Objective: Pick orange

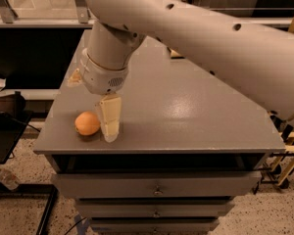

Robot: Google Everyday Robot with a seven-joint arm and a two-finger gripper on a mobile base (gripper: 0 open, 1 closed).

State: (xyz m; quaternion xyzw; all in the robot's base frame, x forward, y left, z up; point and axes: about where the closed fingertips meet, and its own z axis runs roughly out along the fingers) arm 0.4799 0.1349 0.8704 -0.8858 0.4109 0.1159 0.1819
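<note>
Orange: small round orange-coloured fruit (87, 123), lower left of frame, on grey metal cabinet top (196, 111), near front-left corner.
Gripper: cream-coloured gripper (109, 129), pointing down, just right of orange.
Gripper state: spread.

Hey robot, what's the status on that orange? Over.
Pincer low near table front edge, close beside orange. Orange sitting on table, not yet lifted. Nothing between them.
</note>
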